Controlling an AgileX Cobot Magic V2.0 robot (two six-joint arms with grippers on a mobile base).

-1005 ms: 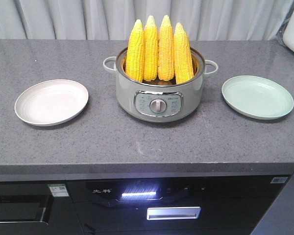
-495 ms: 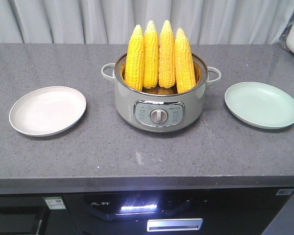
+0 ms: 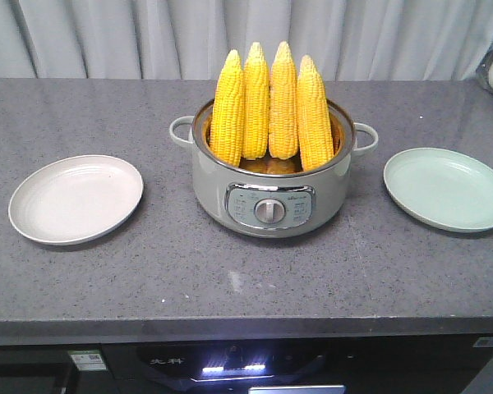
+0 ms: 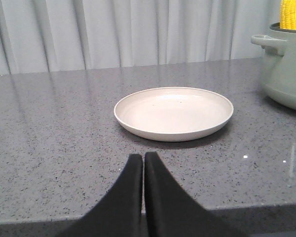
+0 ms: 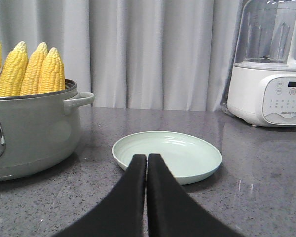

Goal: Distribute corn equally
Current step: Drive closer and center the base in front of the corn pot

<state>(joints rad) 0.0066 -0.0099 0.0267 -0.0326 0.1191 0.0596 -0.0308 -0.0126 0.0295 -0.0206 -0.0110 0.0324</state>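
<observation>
Opening step, by the look of it: nothing lifted yet. All four cobs of the corn (image 3: 271, 103) upright, packed side by side in the grey-green pot (image 3: 214, 185) at the middle of the counter (image 3: 230, 271). At 9 o'clock of the pot, well apart, a beige plate (image 3: 76, 199); at 3 o'clock, a pale green plate (image 3: 448, 189). Low before the beige plate, the left gripper (image 4: 144, 163); before the green one, the right gripper (image 5: 147, 162); jaws of each pressed together, pinching nothing. Next, likely: spread one pair of jaws, rise above the pot rim, close around a cob's upper half, lift straight up.
</observation>
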